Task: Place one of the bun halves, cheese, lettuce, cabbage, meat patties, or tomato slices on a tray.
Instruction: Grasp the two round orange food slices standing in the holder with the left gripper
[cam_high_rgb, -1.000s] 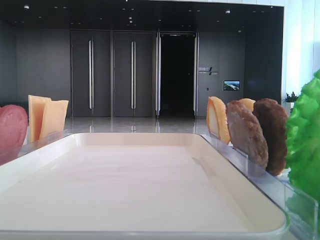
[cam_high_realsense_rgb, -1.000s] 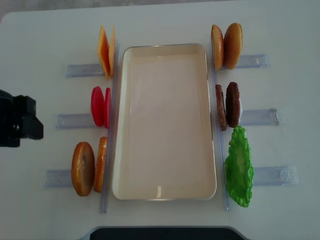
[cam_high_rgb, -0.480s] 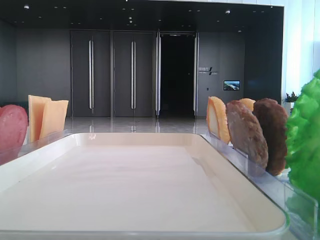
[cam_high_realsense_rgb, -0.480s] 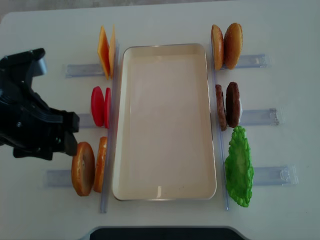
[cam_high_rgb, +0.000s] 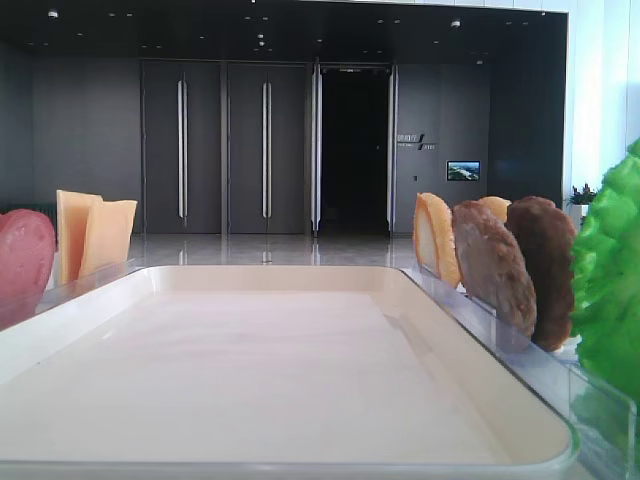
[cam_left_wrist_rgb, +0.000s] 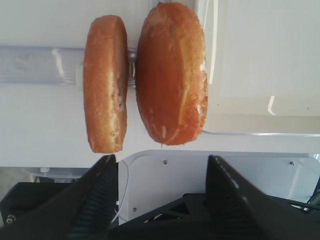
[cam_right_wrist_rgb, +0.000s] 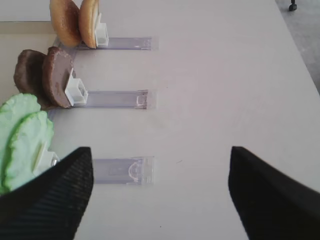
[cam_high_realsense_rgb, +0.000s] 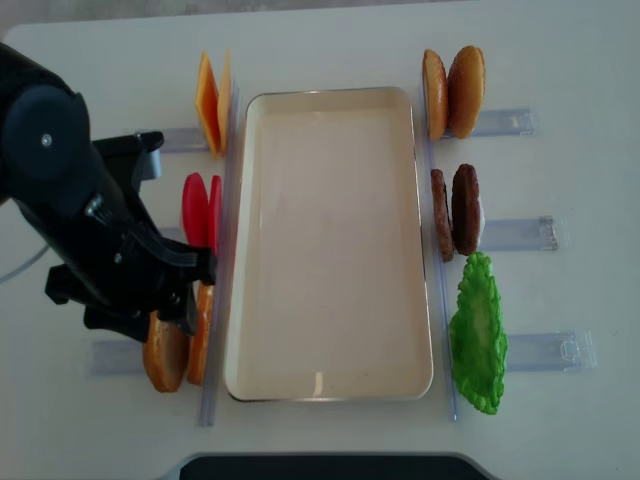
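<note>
The cream tray (cam_high_realsense_rgb: 330, 385) lies mid-table, its floor bare. Left of it stand cheese (cam_high_realsense_rgb: 208, 100), tomato slices (cam_high_realsense_rgb: 195, 210) and two bun halves (cam_left_wrist_rgb: 170, 75). My left arm (cam_high_realsense_rgb: 100, 240) hangs over those buns and partly hides them. My left gripper (cam_left_wrist_rgb: 160, 160) is open, holding nothing, with the buns just beyond its fingertips. Right of the tray stand more bun halves (cam_high_realsense_rgb: 452, 90), meat patties (cam_high_realsense_rgb: 456, 210) and lettuce (cam_high_realsense_rgb: 478, 335); I cannot tell cabbage apart from it. My right gripper (cam_right_wrist_rgb: 160, 150) is open over bare table beside the lettuce (cam_right_wrist_rgb: 25, 142).
Clear plastic racks (cam_high_realsense_rgb: 520, 233) hold the food upright on both sides of the tray; one rack end (cam_right_wrist_rgb: 122, 170) lies just ahead of my right gripper. A dark base (cam_high_realsense_rgb: 320, 467) sits at the table's near edge.
My left arm has swung in from the left edge of the table and now covers the front-left bun halves. Its jaws stayed open. The food and tray have not moved.
</note>
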